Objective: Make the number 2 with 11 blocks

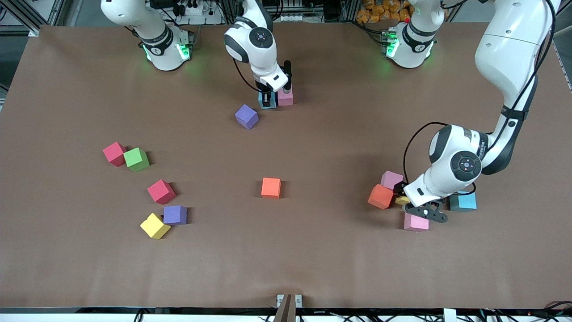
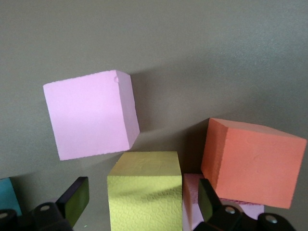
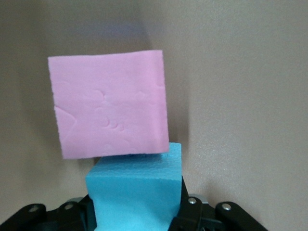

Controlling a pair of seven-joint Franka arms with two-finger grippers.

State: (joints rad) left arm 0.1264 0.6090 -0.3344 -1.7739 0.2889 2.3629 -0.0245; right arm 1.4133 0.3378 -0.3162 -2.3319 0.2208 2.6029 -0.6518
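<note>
R gripper (image 1: 267, 99) is low at the table (image 1: 313, 250) near the robot bases, jaws closed narrow on a blue block (image 1: 267, 103); in R wrist view the blue block (image 3: 136, 192) sits between the fingers (image 3: 192, 216), w/ a pink block (image 3: 109, 108) just beside it, touching or nearly so. In front view that pink block (image 1: 285, 98) is right next to the gripper, on the side toward L arm's end. A purple block (image 1: 246, 116) lies near, a bit closer to the front cam. L gripper (image 1: 413, 206) is down in a cluster toward L arm's end, jaws spread wide w/ a yellow block (image 2: 144, 190) between the fingers (image 2: 77, 199), gap each side, not gripped; mostly hidden in front view, only a sliver of yellow (image 1: 401, 200). Around L gripper: orange block (image 1: 380, 196) and pale pink block (image 1: 392, 179) beside it, another pink block (image 1: 416, 222) just under it in front view, a blue block (image 1: 463, 201) close by, partly hidden by the arm. Well apart from both grippers: orange block (image 1: 271, 187) mid-table; toward R arm's end a red block (image 1: 114, 153) touching a green cube (image 1: 136, 159), another red block (image 1: 161, 191), plus purple block (image 1: 175, 215) touching a yellow block (image 1: 154, 226).
</note>
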